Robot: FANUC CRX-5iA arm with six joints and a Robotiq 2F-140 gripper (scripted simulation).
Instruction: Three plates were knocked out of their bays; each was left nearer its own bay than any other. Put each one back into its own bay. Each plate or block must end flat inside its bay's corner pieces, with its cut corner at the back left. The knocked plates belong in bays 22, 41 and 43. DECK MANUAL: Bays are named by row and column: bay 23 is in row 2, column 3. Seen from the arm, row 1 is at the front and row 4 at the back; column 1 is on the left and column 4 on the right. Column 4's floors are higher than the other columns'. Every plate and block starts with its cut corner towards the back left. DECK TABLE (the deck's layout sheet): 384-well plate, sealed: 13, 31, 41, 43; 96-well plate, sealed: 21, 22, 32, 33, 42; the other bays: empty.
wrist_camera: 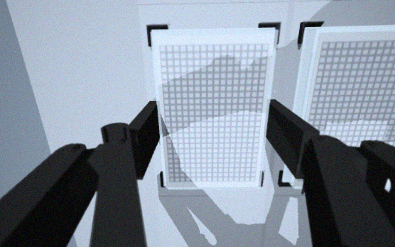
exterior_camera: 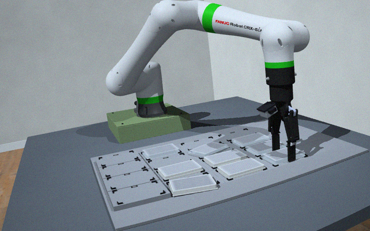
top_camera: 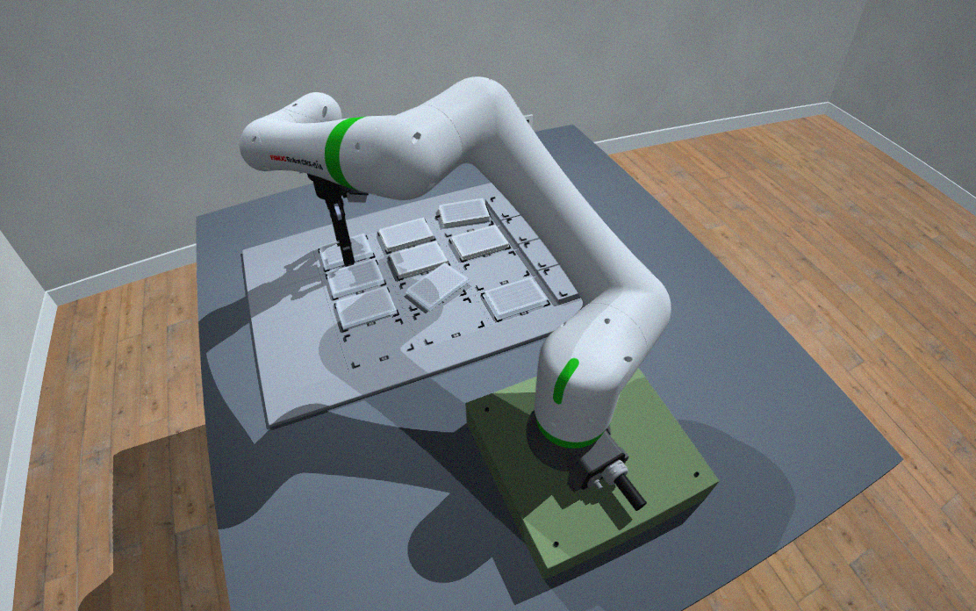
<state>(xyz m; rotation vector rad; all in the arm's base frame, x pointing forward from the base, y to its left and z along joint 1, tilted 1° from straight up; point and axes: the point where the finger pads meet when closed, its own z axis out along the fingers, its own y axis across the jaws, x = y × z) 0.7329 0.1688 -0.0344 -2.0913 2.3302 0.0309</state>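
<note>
My gripper is at the back left bay, bay 41, shut on the long sides of a sealed 384-well plate. In the wrist view this plate lies squarely within the bay's black corner pieces; I cannot tell whether it rests on the floor. A second plate lies skewed and tipped across bay 22. A third plate at bay 43 sits slightly askew over the bay's back edge.
The grey deck holds other sealed plates seated in bays 13, 21, 31, 32, 33 and 42. A neighbouring plate lies close beside the right finger. Column 4's raised bays are empty.
</note>
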